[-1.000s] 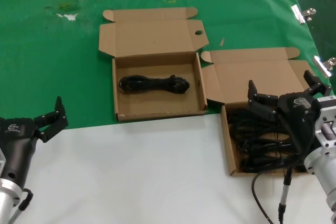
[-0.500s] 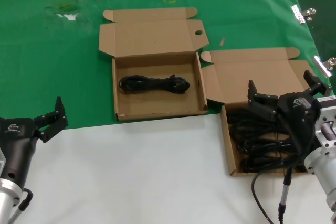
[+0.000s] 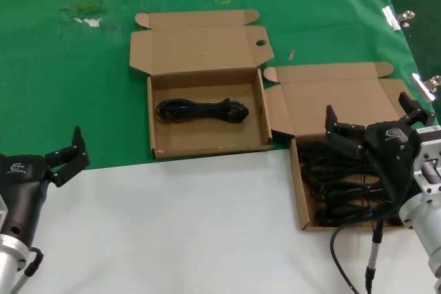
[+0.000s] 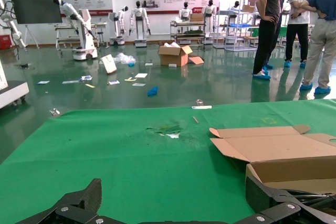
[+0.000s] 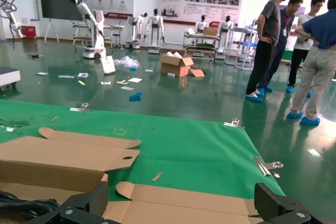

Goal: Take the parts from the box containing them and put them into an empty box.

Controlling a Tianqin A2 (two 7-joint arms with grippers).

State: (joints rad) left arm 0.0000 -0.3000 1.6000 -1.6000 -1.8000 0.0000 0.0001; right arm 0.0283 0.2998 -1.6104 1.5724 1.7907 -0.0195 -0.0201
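Right gripper point(image 3: 373, 119), wide open and empty, hangs over the full box point(image 3: 298, 184). Left gripper point(image 3: 66, 155), open, waits aside. One cable point(image 3: 201, 110) lies left-to-right in the far box point(image 3: 207, 144).

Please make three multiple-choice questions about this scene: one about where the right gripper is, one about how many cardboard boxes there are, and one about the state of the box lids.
1. Where is the right gripper?
A. Over the box full of black cables
B. Over the box with one cable bundle
C. Over the white surface, far from both boxes

2. How many cardboard boxes lie on the table?
A. One
B. Two
C. Three

3. In what state are the lids?
A. Both closed
B. One open, one closed
C. Both open

Answers:
1. A: in the head view, its open fingers hang above the pile of black cables in the box on the robot's right, while the left gripper waits open at the near left edge.
2. B: that box and the box with one cable bundle, which holds the bundle, are the only ones.
3. C: both lids lie folded back.
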